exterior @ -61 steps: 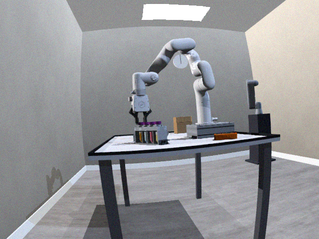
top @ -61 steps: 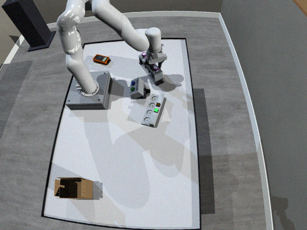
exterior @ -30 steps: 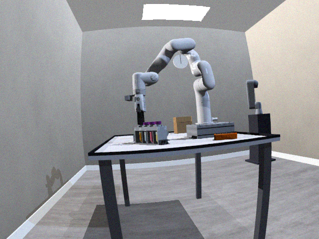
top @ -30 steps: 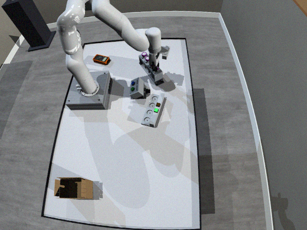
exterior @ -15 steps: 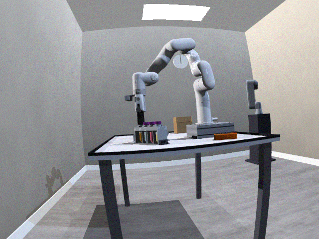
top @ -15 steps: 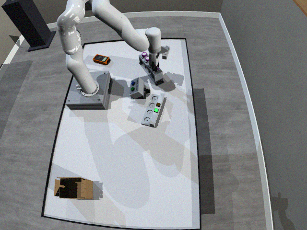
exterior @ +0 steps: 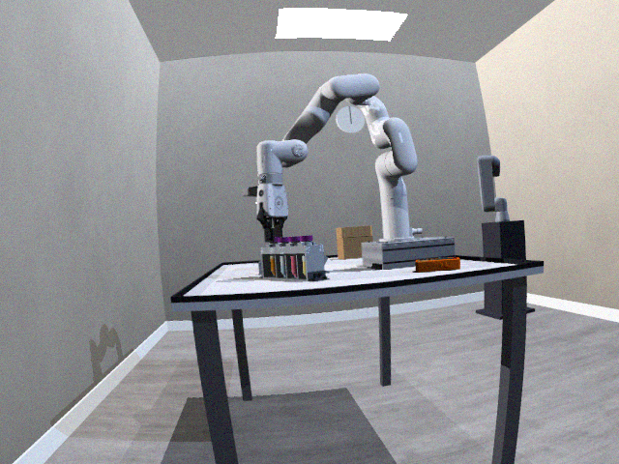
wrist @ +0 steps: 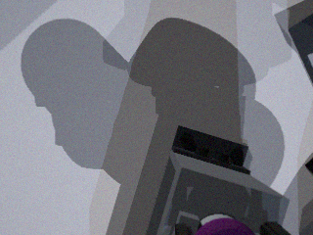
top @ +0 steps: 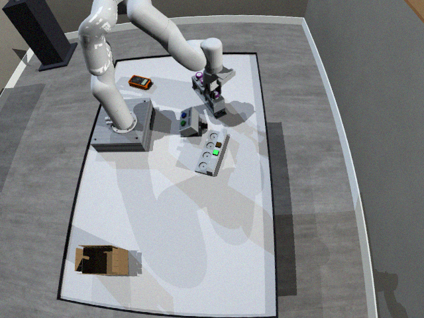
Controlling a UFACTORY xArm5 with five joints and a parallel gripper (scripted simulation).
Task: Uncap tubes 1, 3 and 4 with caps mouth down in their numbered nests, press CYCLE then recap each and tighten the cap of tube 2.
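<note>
Cap (wrist: 224,227): purple, still on its tube in decapping station (exterior: 314,259), far-left end in exterior view.
Gripper (exterior: 272,234): clamped on that cap, pointing straight down.
Cap tray (top: 218,159): nests bare, green lamp (top: 215,152) lit.
Key housing (top: 193,123): betw. arm base & station.

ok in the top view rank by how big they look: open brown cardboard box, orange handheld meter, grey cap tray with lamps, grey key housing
Largest to smallest:
1. Open brown cardboard box
2. Grey cap tray with lamps
3. Grey key housing
4. Orange handheld meter
The tray and housing look close, so their order is uncertain.
</note>
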